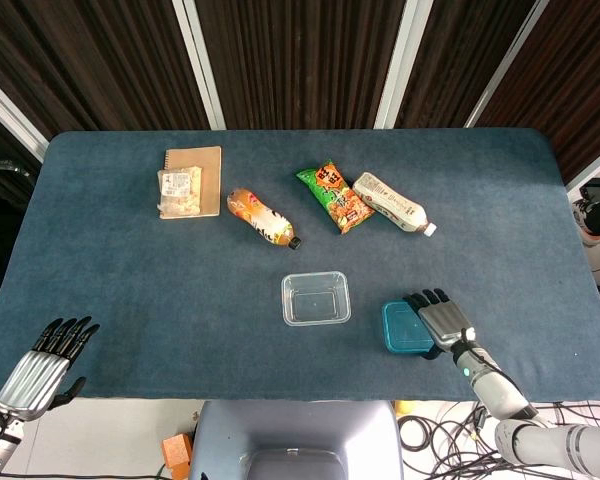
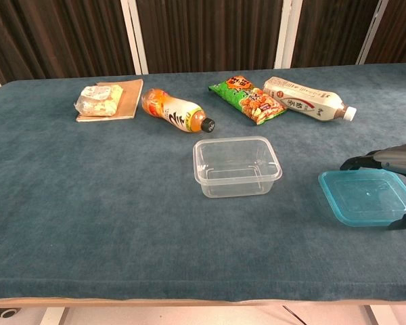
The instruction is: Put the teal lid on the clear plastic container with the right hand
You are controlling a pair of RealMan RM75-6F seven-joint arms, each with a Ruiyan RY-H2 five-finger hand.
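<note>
The teal lid [image 1: 404,328] lies near the table's front edge, right of the clear plastic container [image 1: 316,298], with a small gap between them. My right hand [image 1: 443,322] grips the lid's right side. In the chest view its fingers [image 2: 379,160] reach over the lid's far edge, and the thumb sits at the near right corner of the lid [image 2: 358,196]. The container [image 2: 237,166] stands upright and empty. My left hand [image 1: 46,364] hovers over the front left corner of the table, fingers straight and holding nothing.
Behind the container lie an orange bottle [image 1: 262,217], a green snack bag [image 1: 334,197] and a white bottle [image 1: 392,201]. A notebook with a small packet on it [image 1: 189,182] sits at the back left. The blue table edge [image 1: 300,398] runs just in front of the lid.
</note>
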